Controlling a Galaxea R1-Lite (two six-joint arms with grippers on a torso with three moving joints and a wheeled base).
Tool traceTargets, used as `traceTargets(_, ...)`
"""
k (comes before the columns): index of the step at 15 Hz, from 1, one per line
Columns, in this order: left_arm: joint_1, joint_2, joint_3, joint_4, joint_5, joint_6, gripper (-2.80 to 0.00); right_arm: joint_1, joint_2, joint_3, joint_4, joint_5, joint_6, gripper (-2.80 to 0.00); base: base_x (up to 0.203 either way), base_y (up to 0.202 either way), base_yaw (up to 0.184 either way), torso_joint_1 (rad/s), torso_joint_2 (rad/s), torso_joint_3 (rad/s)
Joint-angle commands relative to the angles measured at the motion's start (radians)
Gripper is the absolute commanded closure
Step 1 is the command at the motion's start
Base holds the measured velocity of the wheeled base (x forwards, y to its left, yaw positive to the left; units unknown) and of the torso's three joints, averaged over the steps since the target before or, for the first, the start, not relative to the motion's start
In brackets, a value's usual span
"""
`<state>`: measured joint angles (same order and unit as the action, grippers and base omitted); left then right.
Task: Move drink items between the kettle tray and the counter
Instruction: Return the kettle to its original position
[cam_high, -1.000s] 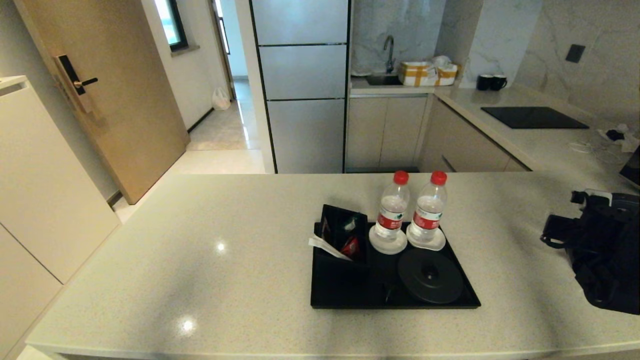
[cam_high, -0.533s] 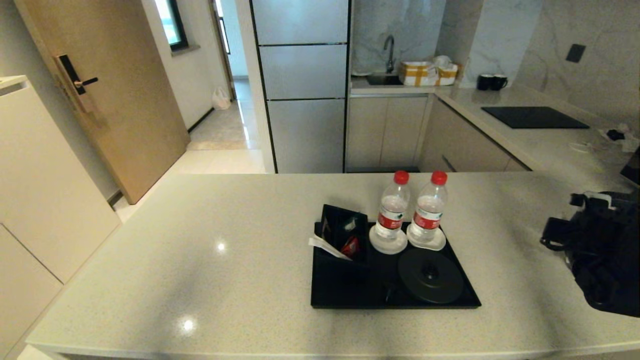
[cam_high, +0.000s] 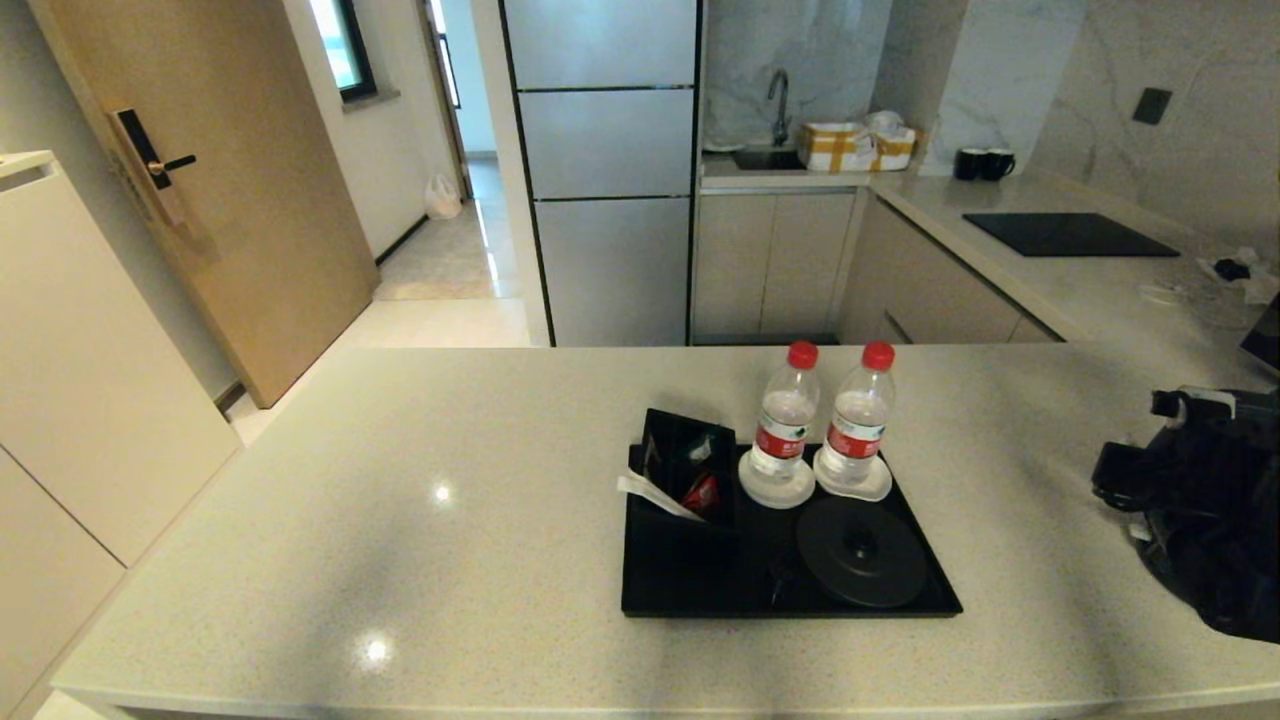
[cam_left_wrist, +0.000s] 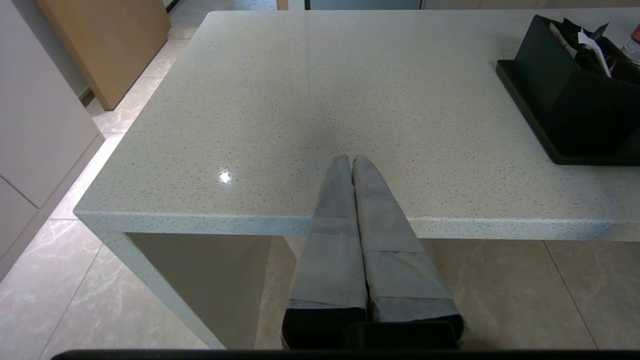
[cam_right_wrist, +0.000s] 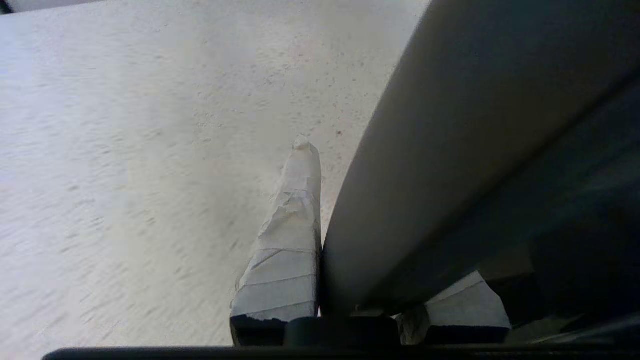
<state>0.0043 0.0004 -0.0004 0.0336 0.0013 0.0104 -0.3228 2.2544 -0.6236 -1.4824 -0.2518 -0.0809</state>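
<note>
Two clear water bottles with red caps (cam_high: 785, 420) (cam_high: 858, 420) stand on white coasters at the back of the black kettle tray (cam_high: 690, 590). The round kettle base (cam_high: 862, 552) on the tray is bare. In the right wrist view a broad dark grey part of the kettle (cam_right_wrist: 450, 150) fills the gap between the taped fingers (cam_right_wrist: 295, 225). My right gripper (cam_right_wrist: 380, 225) is shut on it, low over the counter (cam_high: 400, 480). In the head view the right arm (cam_high: 1200, 500) is a dark mass at the right edge. My left gripper (cam_left_wrist: 350, 160) is shut and empty at the counter's front edge.
A black box of sachets (cam_high: 685, 470) sits on the tray's left side. Far back right are a black hob (cam_high: 1070, 235), two black mugs (cam_high: 982, 164) and loose cables (cam_high: 1235, 270). Floor drops off beyond the counter's left end.
My right arm has shifted slightly to the right, away from the tray. The bottles, the tray and the left gripper have not moved.
</note>
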Motion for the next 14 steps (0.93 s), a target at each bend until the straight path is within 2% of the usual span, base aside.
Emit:
traceTargets(1, 0.0, 0.0, 0.0, 0.0, 0.0, 0.0, 0.0, 0.002, -0.1, 0.035, 0.01, -0.001, -0.006, 0.0, 0.0, 0.0, 0.0, 0.0, 0.0, 0.0)
traceTargets(6, 0.0, 0.0, -0.001, 0.0, 0.0, 0.0, 0.0, 0.018, -0.244, 0.109, 0.035, 0.01, -0.082, 0.0, 0.0, 0.0, 0.0, 0.0, 0.0, 0.0)
traceTargets(8, 0.0, 0.0, 0.0, 0.0, 0.0, 0.0, 0.0, 0.071, -0.335, 0.19, 0.037, 0.011, -0.099, 0.0, 0.0, 0.0, 0.0, 0.0, 0.0, 0.0)
traceTargets(11, 0.0, 0.0, 0.0, 0.0, 0.0, 0.0, 0.0, 0.237, -0.467, 0.294, 0.055, -0.008, -0.125, 0.0, 0.0, 0.0, 0.0, 0.0, 0.0, 0.0)
traceTargets(14, 0.0, 0.0, 0.0, 0.0, 0.0, 0.0, 0.0, 0.447, -0.56, 0.331, 0.118, -0.13, -0.137, 0.0, 0.0, 0.0, 0.0, 0.0, 0.0, 0.0)
